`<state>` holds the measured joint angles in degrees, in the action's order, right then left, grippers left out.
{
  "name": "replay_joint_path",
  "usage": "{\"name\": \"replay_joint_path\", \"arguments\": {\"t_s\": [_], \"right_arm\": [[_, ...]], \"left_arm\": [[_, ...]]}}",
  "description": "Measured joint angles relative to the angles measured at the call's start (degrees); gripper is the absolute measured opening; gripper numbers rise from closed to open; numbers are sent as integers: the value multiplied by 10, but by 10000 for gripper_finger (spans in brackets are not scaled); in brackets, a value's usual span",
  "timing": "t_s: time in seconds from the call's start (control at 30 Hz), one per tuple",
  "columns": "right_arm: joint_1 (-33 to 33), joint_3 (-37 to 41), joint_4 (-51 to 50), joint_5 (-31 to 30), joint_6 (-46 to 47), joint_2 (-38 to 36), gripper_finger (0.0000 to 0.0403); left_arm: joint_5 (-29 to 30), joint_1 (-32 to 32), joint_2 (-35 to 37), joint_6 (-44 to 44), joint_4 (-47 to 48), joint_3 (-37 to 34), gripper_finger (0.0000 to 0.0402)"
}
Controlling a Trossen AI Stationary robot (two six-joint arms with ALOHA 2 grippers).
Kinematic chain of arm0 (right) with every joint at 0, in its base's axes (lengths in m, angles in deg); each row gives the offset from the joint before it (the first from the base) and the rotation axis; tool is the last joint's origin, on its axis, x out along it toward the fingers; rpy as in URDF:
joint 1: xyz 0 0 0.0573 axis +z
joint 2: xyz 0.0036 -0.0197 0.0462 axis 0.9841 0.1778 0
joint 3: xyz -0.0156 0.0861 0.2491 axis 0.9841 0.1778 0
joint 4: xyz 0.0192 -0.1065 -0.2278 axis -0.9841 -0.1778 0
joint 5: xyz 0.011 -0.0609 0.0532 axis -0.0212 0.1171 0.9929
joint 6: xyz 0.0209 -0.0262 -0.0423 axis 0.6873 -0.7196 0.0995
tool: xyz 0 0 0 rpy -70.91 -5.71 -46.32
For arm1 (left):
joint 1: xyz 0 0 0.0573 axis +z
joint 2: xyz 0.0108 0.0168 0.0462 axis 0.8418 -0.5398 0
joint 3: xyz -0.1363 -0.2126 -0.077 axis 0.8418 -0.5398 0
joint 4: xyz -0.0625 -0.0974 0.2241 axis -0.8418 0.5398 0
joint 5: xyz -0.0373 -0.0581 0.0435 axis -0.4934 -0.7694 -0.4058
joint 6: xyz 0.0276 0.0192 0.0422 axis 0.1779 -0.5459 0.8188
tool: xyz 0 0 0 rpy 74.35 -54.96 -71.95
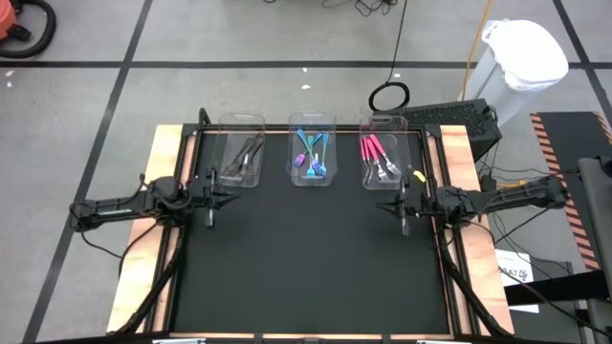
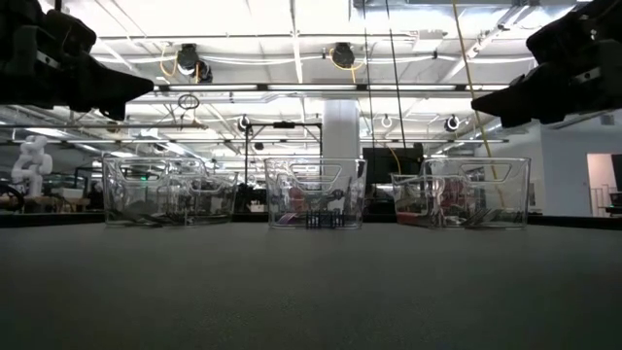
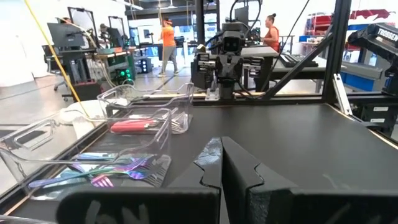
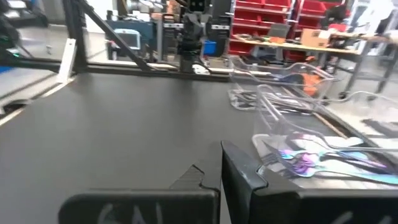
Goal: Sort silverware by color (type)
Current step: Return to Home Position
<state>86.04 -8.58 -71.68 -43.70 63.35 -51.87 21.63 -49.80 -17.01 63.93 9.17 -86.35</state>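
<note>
The silverware lies in three clear bins along the far edge of the black mat. Dark grey forks [image 1: 244, 155] fill the left bin, blue and teal forks [image 1: 312, 153] the middle one, pink-handled forks [image 1: 377, 155] the right one. My left gripper [image 1: 212, 196] hangs shut and level over the mat's left edge, just near of the left bin. My right gripper [image 1: 402, 205] hangs shut and level over the right edge, just near of the right bin. Neither holds anything. The left wrist view shows the blue forks [image 3: 106, 174] and pink forks [image 3: 134, 124] inside their bins.
The black mat [image 1: 306, 268] stretches bare between the two arms and toward the near edge. Wooden table borders [image 1: 158, 162] flank it. Across the mat, each wrist view shows the other arm [image 3: 227, 56]. People [image 3: 168, 40] move in the room beyond the table.
</note>
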Motion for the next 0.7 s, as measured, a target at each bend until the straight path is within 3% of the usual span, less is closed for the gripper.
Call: {"name": "replay_joint_path", "arguments": {"t_s": [0.1, 0.47, 0.7], "right_arm": [[6, 0, 0, 3, -16, -6, 1], [-23, 0, -103, 138, -24, -71, 1], [-47, 0, -112, 148, -29, -119, 0]], "left_arm": [[0, 0, -5, 0, 0, 0, 1], [3, 0, -38, -5, 0, 0, 1], [3, 0, -39, -5, 0, 0, 1]]}}
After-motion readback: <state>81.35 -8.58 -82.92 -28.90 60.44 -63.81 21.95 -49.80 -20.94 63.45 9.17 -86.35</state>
